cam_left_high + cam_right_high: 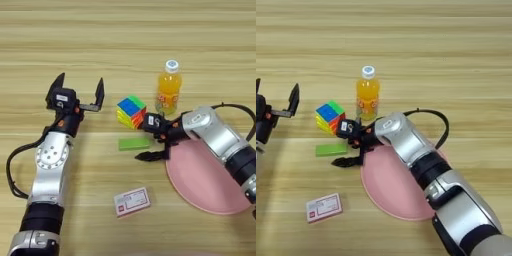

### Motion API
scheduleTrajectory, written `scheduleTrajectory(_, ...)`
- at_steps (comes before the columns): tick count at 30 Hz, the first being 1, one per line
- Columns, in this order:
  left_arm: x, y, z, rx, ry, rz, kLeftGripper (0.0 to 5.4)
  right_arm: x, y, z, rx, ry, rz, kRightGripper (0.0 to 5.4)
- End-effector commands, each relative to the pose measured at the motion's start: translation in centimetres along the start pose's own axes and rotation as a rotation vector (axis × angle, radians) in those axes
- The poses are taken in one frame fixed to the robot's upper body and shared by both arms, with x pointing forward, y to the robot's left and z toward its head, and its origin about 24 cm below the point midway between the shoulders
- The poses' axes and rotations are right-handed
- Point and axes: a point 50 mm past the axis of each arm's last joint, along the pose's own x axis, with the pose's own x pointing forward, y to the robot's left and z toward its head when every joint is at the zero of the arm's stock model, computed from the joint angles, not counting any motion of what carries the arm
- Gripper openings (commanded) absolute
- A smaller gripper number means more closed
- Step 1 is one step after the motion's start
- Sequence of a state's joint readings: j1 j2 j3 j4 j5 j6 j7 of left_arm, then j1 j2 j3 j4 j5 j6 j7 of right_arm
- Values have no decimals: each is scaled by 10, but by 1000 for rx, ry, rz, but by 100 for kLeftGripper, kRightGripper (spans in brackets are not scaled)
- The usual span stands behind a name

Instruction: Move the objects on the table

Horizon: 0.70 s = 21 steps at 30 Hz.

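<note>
The multicoloured puzzle cube [131,111] stands mid-table, with the flat green block [134,144] lying just in front of it. Behind and to the right stands the orange-juice bottle [168,90], upright with its white cap on. The red-and-white card box [132,201] lies flat nearer the front edge. My right gripper [149,140] is open at the green block's right end. One of its fingers is beside the cube and the other is in front of the block. My left gripper [79,89] is open and holds nothing, left of the cube.
A big pink round plate [205,180] lies at the right, under my right forearm. The wooden table [125,30] stretches away behind the objects. A black cable loops over the right arm near the plate.
</note>
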State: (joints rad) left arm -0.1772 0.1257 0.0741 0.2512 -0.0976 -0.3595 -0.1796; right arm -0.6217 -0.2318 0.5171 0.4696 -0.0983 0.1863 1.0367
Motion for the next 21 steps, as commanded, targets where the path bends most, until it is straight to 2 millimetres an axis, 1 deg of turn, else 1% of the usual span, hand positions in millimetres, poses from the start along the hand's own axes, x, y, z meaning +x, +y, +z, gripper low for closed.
scheduleTrajectory(1, 3, -3, 1, 0, -10, 2, 540, -1, -2, 4, -28, 25, 15, 421)
scheduleTrajectory(9, 3, -4, 1, -2, -11, 5, 540, 0, -1, 0, -28, 45, 26, 334)
scheduleTrajectory(14, 3, -3, 2, -2, -12, 4, 540, 0, 0, -1, -29, 47, 30, 269)
scheduleTrajectory(16, 3, -3, 2, -1, -12, 4, 540, 1, 0, 0, -28, 46, 31, 255)
scheduleTrajectory(21, 3, -2, 2, 0, -13, 3, 540, 1, 1, 0, -26, 43, 37, 190)
